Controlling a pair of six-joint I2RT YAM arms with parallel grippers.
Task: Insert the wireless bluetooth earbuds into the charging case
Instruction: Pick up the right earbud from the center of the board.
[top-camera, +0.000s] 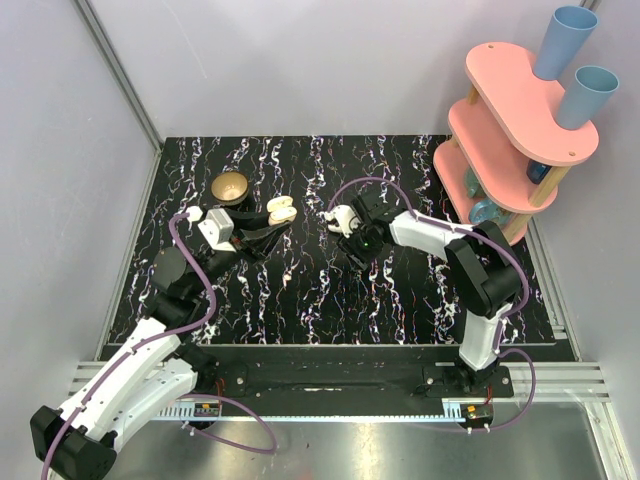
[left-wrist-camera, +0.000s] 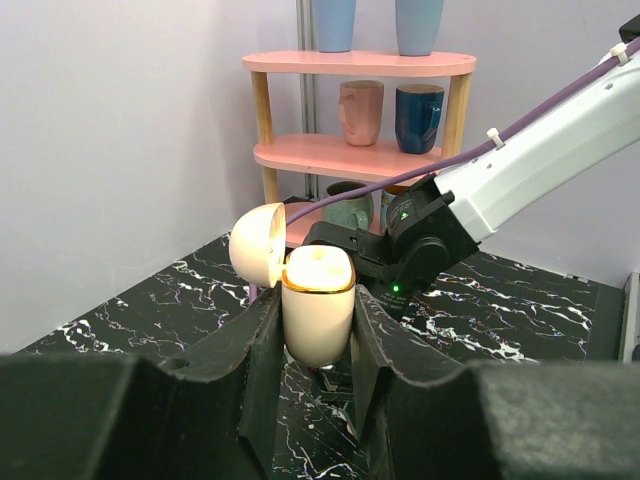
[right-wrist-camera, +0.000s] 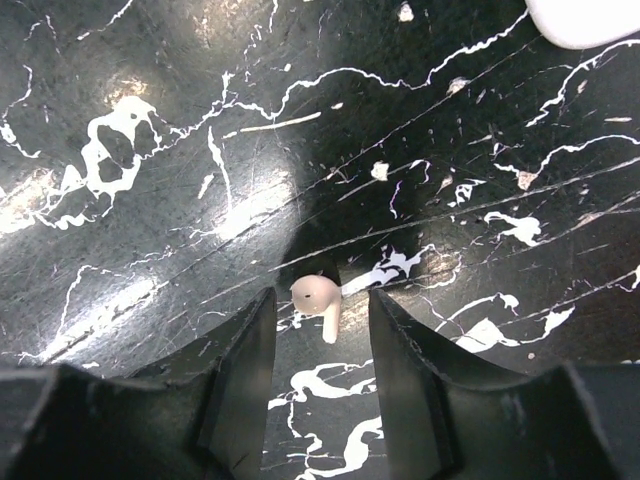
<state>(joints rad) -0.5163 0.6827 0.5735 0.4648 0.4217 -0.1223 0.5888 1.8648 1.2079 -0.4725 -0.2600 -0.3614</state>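
Here's the left gripper (left-wrist-camera: 317, 300), clenched hard on the charging case (left-wrist-camera: 318, 325), one black finger pressed to each side of the white body. The case is upright and lifted off the black marbled table (top-camera: 300, 300). Its lid (left-wrist-camera: 252, 245) is flipped open to the left, and a tan rim shows around the mouth. Whether a bud is seated inside, I can't tell from here. From above, the case hangs just right of the brass bowl (top-camera: 230, 186), in the back-left part of the table. Over to the right gripper (right-wrist-camera: 322, 300): it's down low at the table's middle, jaws apart and straddling one wireless earbud (right-wrist-camera: 312, 294). That bud lies on the dark surface, rounded head up in the wrist view and short stem pointing back toward the camera. It's nearer the finger on the left of that view, and a sliver of table shows on both sides, so nothing is grasped. A white rounded shape peeks in at that view's top-right corner, too cropped to name. At the far right is the pink shelf (top-camera: 510, 130), with two blue cups (top-camera: 563, 40) on top and a pink mug (left-wrist-camera: 360, 110) and a dark blue mug (left-wrist-camera: 418, 115) below.
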